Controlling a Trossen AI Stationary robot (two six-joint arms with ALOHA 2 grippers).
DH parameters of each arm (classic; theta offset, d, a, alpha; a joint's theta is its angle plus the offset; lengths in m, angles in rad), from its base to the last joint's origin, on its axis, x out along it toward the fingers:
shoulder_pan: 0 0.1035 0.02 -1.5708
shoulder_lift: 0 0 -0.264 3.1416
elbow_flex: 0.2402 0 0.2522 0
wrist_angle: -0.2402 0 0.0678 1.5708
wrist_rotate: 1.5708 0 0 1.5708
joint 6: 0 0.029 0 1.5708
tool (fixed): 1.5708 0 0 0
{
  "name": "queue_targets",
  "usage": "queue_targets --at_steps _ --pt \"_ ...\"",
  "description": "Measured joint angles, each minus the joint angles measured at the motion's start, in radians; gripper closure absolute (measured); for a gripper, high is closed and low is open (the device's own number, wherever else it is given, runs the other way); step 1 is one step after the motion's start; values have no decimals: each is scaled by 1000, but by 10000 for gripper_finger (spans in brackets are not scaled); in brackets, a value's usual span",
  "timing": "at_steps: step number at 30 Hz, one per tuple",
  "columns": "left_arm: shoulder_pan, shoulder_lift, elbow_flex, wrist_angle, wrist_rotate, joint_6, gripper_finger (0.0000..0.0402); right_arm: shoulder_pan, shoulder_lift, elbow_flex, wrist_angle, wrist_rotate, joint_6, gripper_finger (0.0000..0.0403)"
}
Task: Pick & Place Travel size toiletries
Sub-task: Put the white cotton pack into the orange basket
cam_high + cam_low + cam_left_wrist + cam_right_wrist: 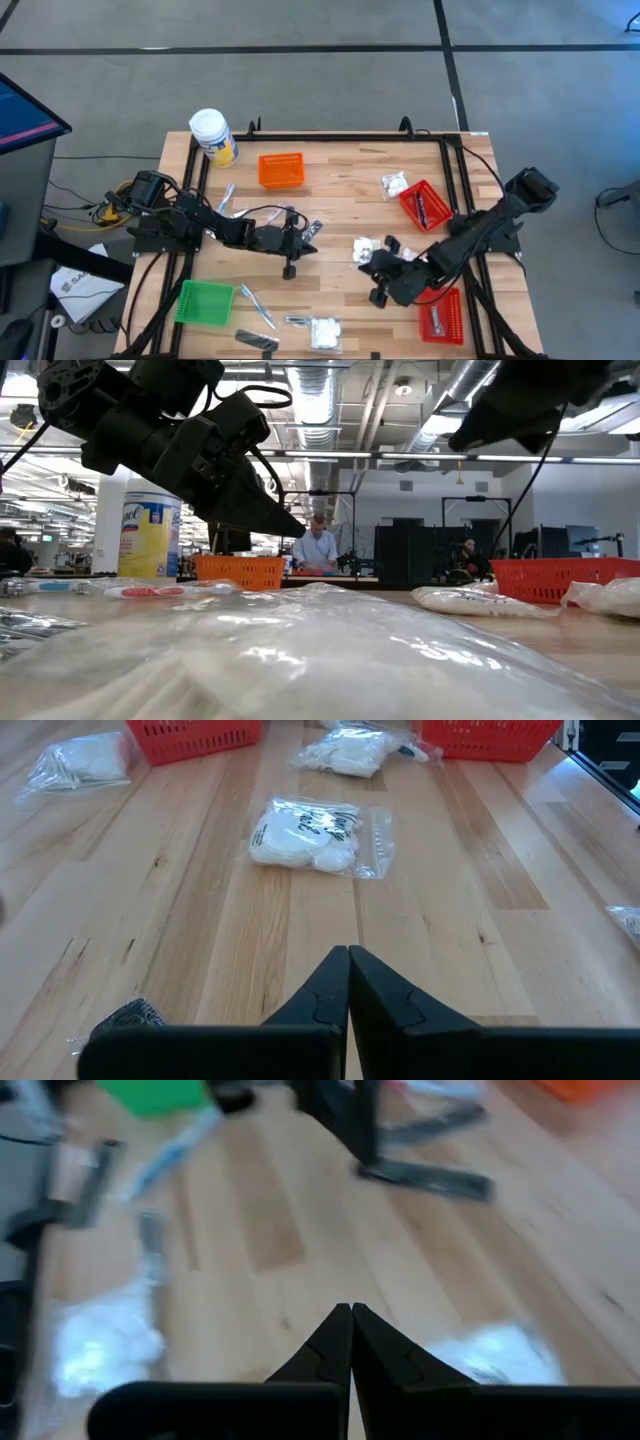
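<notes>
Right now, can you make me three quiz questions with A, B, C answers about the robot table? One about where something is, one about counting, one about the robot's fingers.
1. Where is the green basket?
A. near the left arm
B. near the right arm
C. beside the jar

2. How many red baskets are on the table?
A. one
B. two
C. four

3. How are the left gripper's fingers?
A. wide open
B. holding a packet
C. shut with nothing between

Answers: 1 A, it lies at the table's left front. 2 B, one red basket sits above the other. 3 C, the tips meet.
</notes>
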Motion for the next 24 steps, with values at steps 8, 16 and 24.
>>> queue_targets --at_steps 8,16,24 --pt "0 0 0 2 0 0 399 -69 0 -25 192 -21 -280 403" --pt "0 0 0 3 0 3 399 -168 0 -63 436 -153 -479 403" --pt "1 0 0 4 0 24 399 -210 0 -202 746 -193 -550 403"
